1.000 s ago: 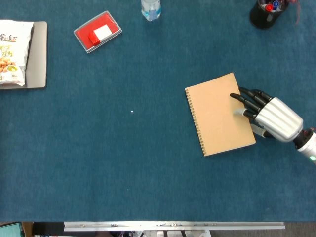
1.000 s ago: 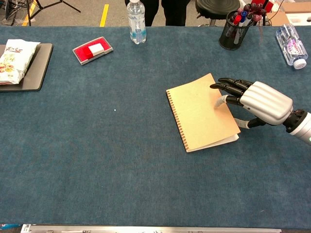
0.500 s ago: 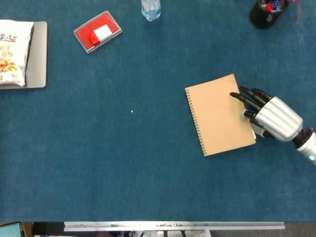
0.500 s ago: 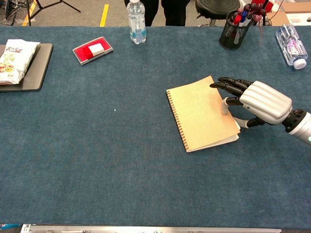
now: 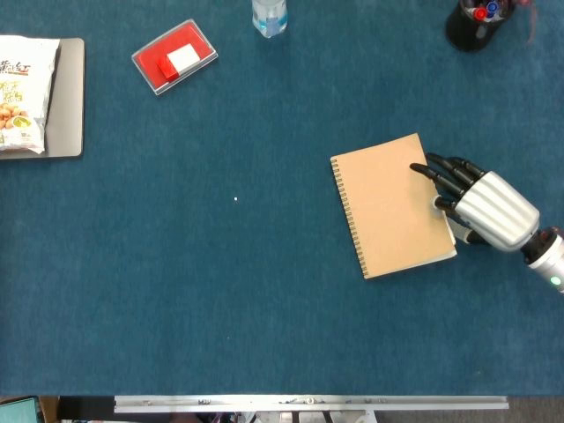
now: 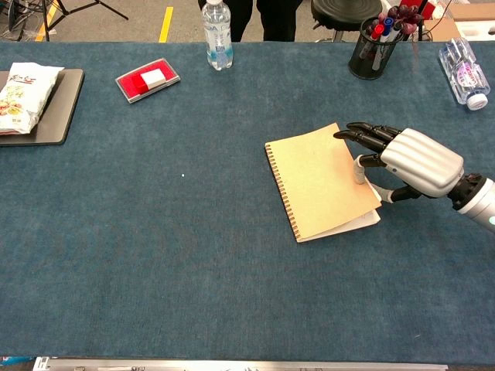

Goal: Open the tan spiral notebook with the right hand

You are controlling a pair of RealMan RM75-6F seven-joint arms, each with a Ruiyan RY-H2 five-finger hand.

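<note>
- Notebook (image 5: 394,204), tan with its spiral binding on the far side from the right hand (image 5: 480,204), lies flat on the blue table (image 5: 264,291), directly to the hand's left.
- Right hand sits at the notebook's free edge; its dark fingers (image 6: 363,134) reach over the cover, and its thumb (image 6: 360,169) is at the cover's edge.
- Cover at that edge stands slightly raised off the white pages in the chest view; whether the hand actually pinches it cannot be told.
- Left hand does not appear in either view.
- Pen cup (image 6: 373,46) stands well beyond the hand, with a lying bottle (image 6: 464,71) near it.
- Red case (image 5: 174,56), upright bottle (image 6: 217,33) and snack bag (image 5: 24,92) on a dark tray (image 5: 69,106) lie well apart to the hand's far left.
</note>
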